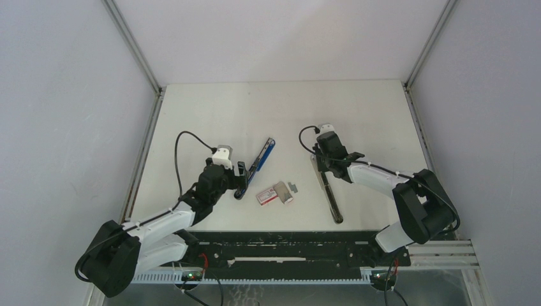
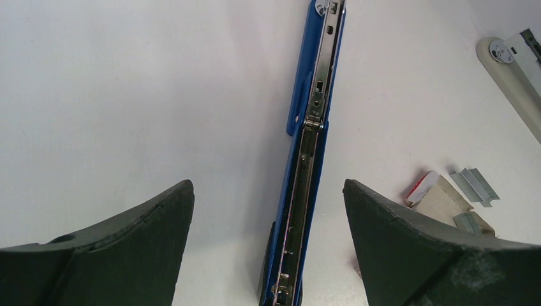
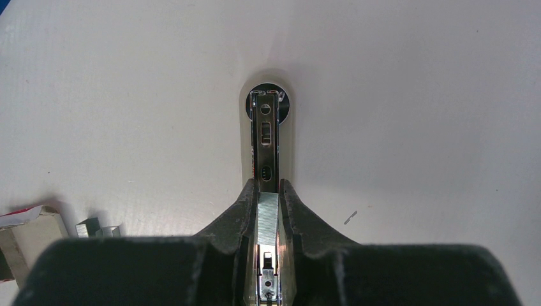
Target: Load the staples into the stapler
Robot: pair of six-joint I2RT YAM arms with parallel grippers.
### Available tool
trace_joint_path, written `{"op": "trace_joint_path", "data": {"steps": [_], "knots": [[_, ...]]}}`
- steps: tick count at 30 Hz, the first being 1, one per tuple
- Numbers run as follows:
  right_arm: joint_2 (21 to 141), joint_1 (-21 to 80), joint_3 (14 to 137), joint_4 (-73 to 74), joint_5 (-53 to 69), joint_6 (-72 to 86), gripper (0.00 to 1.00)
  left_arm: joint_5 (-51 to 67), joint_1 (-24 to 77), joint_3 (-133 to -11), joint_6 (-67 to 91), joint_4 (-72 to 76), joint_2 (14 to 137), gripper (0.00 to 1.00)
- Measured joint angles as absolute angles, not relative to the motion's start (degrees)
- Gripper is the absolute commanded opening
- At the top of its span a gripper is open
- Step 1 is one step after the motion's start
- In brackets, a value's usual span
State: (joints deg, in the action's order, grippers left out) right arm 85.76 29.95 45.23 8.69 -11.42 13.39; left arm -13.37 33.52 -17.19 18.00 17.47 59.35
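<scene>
**A:** Where is the staple strip (image 3: 268, 217) sitting?
**B:** It is being pinched by the right gripper (image 3: 268, 188) over the white stapler (image 3: 266, 127), right of the staple box (image 1: 268, 194).
**A:** And the left gripper (image 2: 266, 185)?
**B:** It is straddling the blue stapler (image 2: 306, 166) left of that box, jaws spread wide.

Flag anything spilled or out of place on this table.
Loose staple strips lie on the table just right of the staple box, outside it. The box's inner tray sits pulled out. Nothing looks damaged.
</scene>
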Motion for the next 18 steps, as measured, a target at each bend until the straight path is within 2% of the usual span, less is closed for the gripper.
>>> {"op": "trace_joint_path", "data": {"steps": [11, 18], "knots": [[87.7, 30.2, 45.5, 7.0, -11.3, 13.5, 0.1, -13.4, 33.5, -17.2, 18.0, 17.5, 59.2, 0.91], [87.8, 30.3, 45.5, 7.0, -11.6, 14.3, 0.34, -13.4, 33.5, -17.2, 18.0, 17.5, 59.2, 0.91]]}}
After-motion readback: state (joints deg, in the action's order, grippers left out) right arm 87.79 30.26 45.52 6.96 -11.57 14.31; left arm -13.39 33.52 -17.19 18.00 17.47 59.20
